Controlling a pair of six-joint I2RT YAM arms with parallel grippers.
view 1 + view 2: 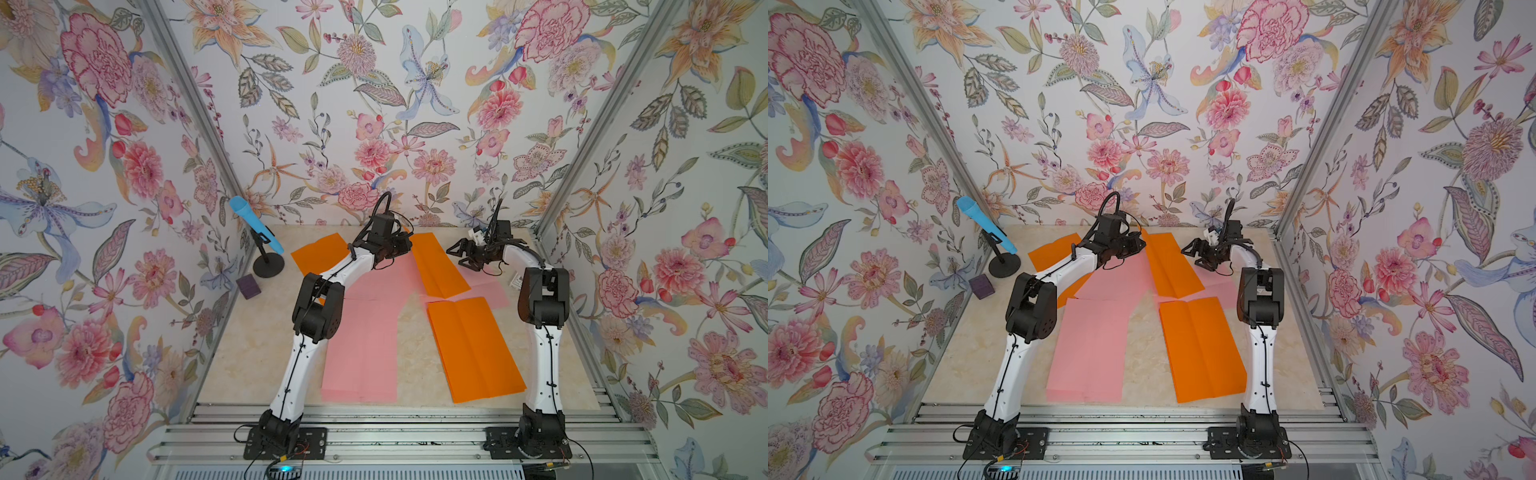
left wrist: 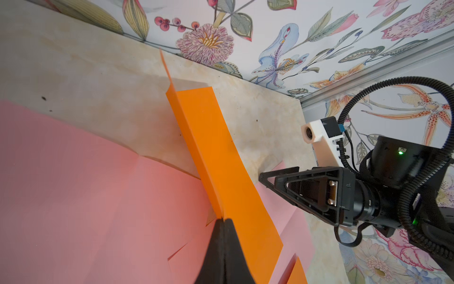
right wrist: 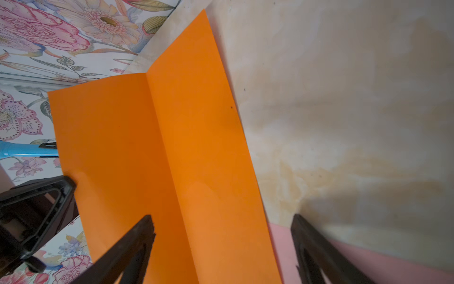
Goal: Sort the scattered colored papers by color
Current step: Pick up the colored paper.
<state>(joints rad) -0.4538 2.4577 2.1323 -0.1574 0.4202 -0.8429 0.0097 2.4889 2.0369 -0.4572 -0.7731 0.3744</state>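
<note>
Up close, from the left wrist, the left gripper (image 2: 222,221) is easy to see. Its black fingers are squeezed shut on the edge of the middle orange sheet (image 2: 211,147), and that edge stands up off the table (image 2: 86,73). Both top views hide this pinch behind the arm.

From the right wrist, the right gripper (image 3: 221,217) has its fingers far apart with nothing between them. It hangs over the same orange sheet and a bit of the right pink sheet (image 3: 282,246). That view also shows one half of the orange sheet tipped up along its fold.

Only the top views show all the papers. A far orange sheet (image 1: 320,253) lies at the back left, partly under the left arm. A near orange sheet (image 1: 473,349) lies flat at the front right. A big pink sheet (image 1: 361,353) lies at the front between the arms. A second pink sheet (image 1: 382,282) sits just behind it, touching it. A blue tube (image 1: 255,224) on a stand and a purple block (image 1: 248,286) sit at the left wall.

The papers are thin, smooth, long rectangles with straight fold lines. The table is pale and blotchy like stone. The fingers are black three-cornered frames.
</note>
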